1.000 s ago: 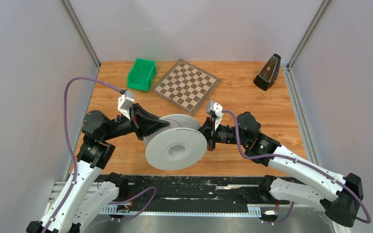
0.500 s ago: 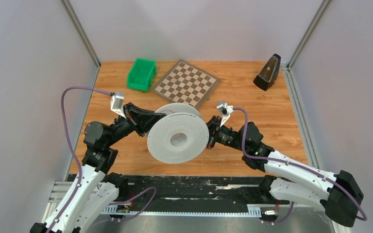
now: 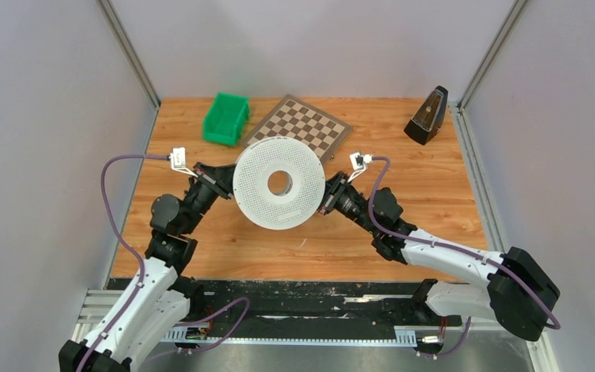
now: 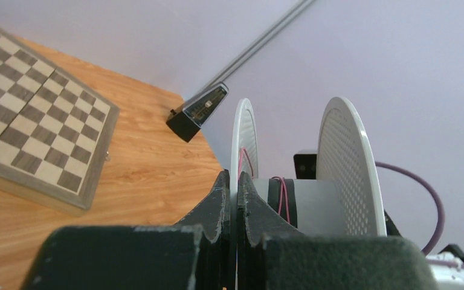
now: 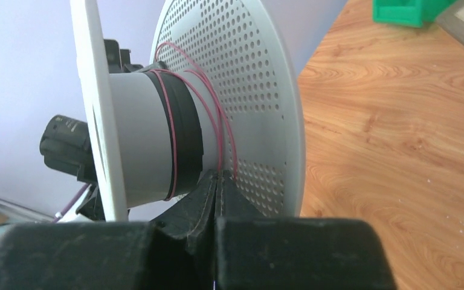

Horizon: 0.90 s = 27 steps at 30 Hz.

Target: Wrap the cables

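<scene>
Just in front of the chessboard [image 3: 310,128], the spool [image 3: 259,194], seemingly light and stiff, hangs upright, the left gripper [image 4: 237,193] pinching its thin rim and the right gripper [image 5: 220,181] closed on the limp, probably slippery pink cable [image 5: 172,133].

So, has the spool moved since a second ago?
Yes. The spool has shifted up-frame toward the chessboard, now overlapping its near corner.
</scene>
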Each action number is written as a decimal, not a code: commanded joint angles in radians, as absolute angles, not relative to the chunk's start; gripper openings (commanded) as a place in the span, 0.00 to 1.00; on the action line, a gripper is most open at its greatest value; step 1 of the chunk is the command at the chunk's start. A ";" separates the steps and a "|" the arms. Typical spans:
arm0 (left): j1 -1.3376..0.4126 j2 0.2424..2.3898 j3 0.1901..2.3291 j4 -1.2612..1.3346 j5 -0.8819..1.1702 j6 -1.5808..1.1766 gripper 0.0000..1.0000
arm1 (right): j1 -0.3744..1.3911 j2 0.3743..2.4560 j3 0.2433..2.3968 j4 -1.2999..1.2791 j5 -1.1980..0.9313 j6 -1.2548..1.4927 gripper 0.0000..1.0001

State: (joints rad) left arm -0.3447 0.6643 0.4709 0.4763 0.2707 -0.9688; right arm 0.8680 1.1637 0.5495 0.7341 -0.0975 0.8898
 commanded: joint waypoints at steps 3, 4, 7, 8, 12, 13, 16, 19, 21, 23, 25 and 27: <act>-0.368 0.689 0.477 0.456 0.159 -1.079 0.00 | 0.837 1.230 0.649 0.576 -0.103 0.938 0.00; -0.368 0.692 0.477 0.453 0.159 -1.089 0.00 | 0.833 1.237 0.650 0.575 -0.111 0.956 0.00; -0.368 0.690 0.475 0.437 0.148 -1.131 0.00 | 0.825 1.256 0.647 0.573 -0.118 1.026 0.00; -0.368 0.686 0.475 0.419 0.138 -1.139 0.00 | 0.823 1.263 0.645 0.577 -0.127 1.052 0.00; -0.368 0.675 0.464 0.380 0.110 -1.212 0.00 | 0.822 1.279 0.657 0.541 -0.135 1.068 0.00; -0.368 0.671 0.457 0.374 0.106 -1.224 0.00 | 0.821 1.279 0.657 0.525 -0.130 1.076 0.00; -0.368 0.671 0.445 0.369 0.084 -1.262 0.00 | 0.821 1.276 0.638 0.525 -0.132 1.099 0.00; -0.368 0.678 0.435 0.385 0.073 -1.257 0.00 | 0.821 1.289 0.628 0.540 -0.150 1.139 0.00; -0.367 0.684 0.424 0.407 0.063 -1.262 0.00 | 0.820 1.298 0.629 0.549 -0.159 1.161 0.00; -0.368 0.690 0.413 0.436 0.063 -1.266 0.00 | 0.820 1.304 0.624 0.556 -0.169 1.190 0.00; -0.367 0.697 0.407 0.457 0.070 -1.264 0.00 | 0.818 1.310 0.609 0.586 -0.186 1.237 0.00; -0.368 0.703 0.406 0.476 0.090 -1.239 0.00 | 0.815 1.312 0.601 0.605 -0.192 1.260 0.00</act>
State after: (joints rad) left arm -0.3508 0.6949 0.4026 0.3405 0.0650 -1.2564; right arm 0.7975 1.2949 0.6136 0.5800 -0.1013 1.2068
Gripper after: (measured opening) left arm 0.019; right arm 0.002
